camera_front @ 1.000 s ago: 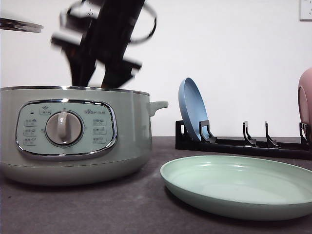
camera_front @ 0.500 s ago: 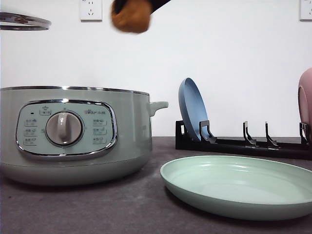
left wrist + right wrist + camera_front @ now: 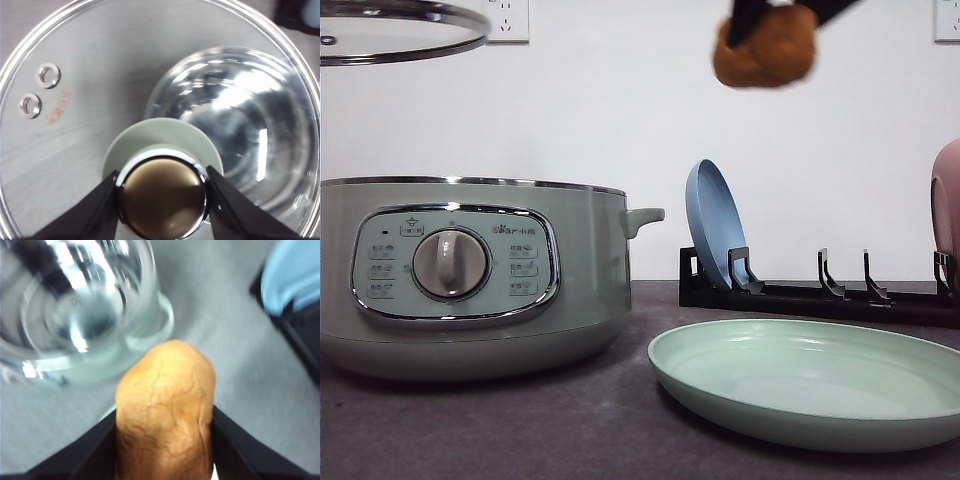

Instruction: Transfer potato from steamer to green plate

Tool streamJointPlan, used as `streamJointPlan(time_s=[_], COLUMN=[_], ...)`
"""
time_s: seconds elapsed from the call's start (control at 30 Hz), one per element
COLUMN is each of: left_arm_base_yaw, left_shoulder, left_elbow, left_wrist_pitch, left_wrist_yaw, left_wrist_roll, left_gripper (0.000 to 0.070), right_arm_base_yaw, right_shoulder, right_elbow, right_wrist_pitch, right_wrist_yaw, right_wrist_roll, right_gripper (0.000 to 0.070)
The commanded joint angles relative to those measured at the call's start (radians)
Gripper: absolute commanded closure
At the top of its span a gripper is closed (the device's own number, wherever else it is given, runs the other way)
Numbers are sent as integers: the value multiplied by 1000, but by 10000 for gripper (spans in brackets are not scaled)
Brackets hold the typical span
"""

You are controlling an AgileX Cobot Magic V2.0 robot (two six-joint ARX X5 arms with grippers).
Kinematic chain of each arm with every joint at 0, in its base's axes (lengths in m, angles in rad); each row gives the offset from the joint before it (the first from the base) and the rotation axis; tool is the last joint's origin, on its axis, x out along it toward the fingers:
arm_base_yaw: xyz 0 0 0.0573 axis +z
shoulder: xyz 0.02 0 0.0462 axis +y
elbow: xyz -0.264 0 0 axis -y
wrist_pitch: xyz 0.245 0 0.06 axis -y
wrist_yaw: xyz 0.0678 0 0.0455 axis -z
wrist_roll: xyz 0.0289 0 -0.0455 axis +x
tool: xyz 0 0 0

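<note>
- Right gripper [image 3: 165, 450] pinches the potato [image 3: 165, 410] between both black fingers, its rounded end sticking out past the tips.
- Potato hangs high in the air, above the green plate [image 3: 810, 385] and right of the steamer [image 3: 470, 275].
- Left gripper [image 3: 162, 200] clamps the knob [image 3: 162, 197] of the glass lid [image 3: 395, 30], raised over the steamer.

The steamer [image 3: 470, 275] is showing small lettering on its control panel [image 3: 455, 265], left of centre in the front view, but it is too small to read. The glass lid [image 3: 100, 90] is carrying a faint red stamp near two metal rings, also not readable.
</note>
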Motion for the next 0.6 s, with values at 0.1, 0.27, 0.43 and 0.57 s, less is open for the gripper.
streamJointPlan(time_s=[0.1,0.27,0.43,0.57], left_arm_base_yaw=[-51,-102,-137,-152], left_shoulder=[-3,-3,-3,-3], left_elbow=[32,32,32,32], left_wrist_pitch=[34,34,33,33], left_wrist_yaw=[3,5,5,5], left_wrist_roll=[5,5,5,5], left_gripper=[700,700,700,700], right_arm_base_yaw=[0,0,0,1], right_shoulder=[-100,-167,-175,-170], right_elbow=[-214,-388,-538,-654], right_wrist_pitch=[114,247,391,519], right_wrist_yaw=[-3,-3,-2,5], right_wrist_roll=[59,168,273,349], right_gripper=[529,529,529,529])
